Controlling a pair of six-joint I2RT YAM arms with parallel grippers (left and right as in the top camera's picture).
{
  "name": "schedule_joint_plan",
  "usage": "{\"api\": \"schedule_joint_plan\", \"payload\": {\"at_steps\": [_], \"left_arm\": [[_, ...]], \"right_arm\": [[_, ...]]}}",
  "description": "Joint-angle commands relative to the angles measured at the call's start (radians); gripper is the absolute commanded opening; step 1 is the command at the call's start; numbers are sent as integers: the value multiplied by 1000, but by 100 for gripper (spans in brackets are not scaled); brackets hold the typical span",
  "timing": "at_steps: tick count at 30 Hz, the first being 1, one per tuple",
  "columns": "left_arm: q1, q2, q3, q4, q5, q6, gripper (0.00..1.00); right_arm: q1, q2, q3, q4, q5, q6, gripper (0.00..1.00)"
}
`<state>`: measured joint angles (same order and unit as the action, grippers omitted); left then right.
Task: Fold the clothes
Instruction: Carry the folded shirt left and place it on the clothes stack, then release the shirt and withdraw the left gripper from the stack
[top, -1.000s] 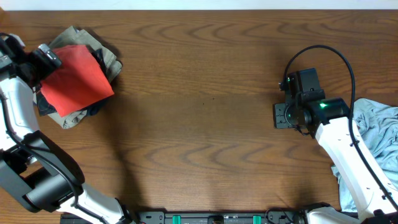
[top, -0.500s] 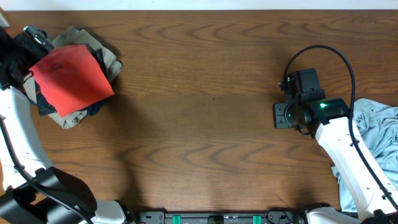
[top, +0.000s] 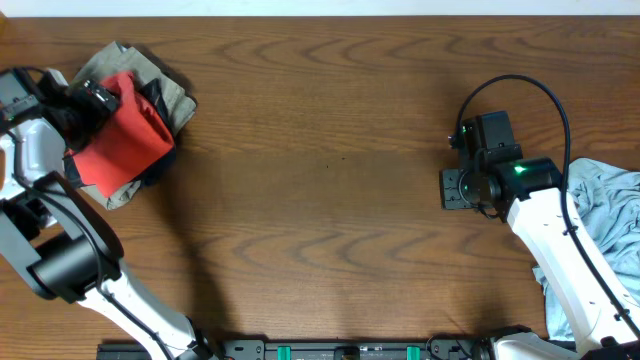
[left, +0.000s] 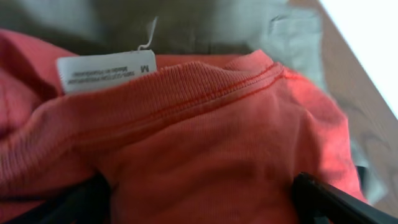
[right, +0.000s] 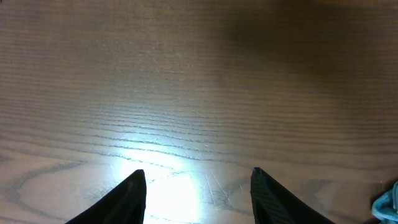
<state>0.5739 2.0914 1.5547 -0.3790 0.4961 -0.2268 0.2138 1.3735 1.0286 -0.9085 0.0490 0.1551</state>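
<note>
Lying bunched at the far left of the counter (top: 320, 150), the shirt (top: 125, 135) was found heaped on a khaki garment (top: 178, 95) and a dark garment (top: 152, 170), not spread flat. In the left wrist view its ribbed collar (left: 205, 87) and a white label (left: 106, 73) were turned upward, with khaki cloth showing just behind them.

Several risks were judged likely from this position. If the shirt were gripped where it lay, a layer of the khaki garment beneath could be caught with it, and the whole pile dragged. Because the cloth was crumpled, a single edge could not be picked out with confidence; a thick wad might be seized and the fold made crooked. A pull from the collar alone could also let the body of the shirt slide off the heap and over the counter's near edge.

The left jaws were seen spread about as wide as they go, one dark fingertip (left: 93, 193) at each lower corner of the wrist view. Red fabric filled the space between them, yet it was not pinched: the shirt was straddled and touched, not grasped.

The right jaws were held well apart from the pile, on the far side of the counter, partly parted above bare wood. Nothing was held or touched by them. A pale blue garment (top: 605, 215) lay untouched at the right edge.
</note>
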Motion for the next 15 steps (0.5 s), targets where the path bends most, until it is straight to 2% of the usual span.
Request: {"api": "schedule_joint_plan", "payload": {"at_steps": [1,6,9,12,15], "left_arm": [[0,23,2,9,79,-6,98],[-5,-69,37,-13,148,16,98],[-26,-172,46,-42,146,42,98],[-69,-276,46,-85,138,59,98],[-150,-364,46,-169,47,74,98]], "right_arm": [[-11,-14,12,-4,7,-6,52],[-25,-14,12,7,6,11,55],[-51,-14,12,25,-39,35,61],[-80,-14,12,47,-130,35,74],[-105,-14,12,64,-206,35,83]]}}
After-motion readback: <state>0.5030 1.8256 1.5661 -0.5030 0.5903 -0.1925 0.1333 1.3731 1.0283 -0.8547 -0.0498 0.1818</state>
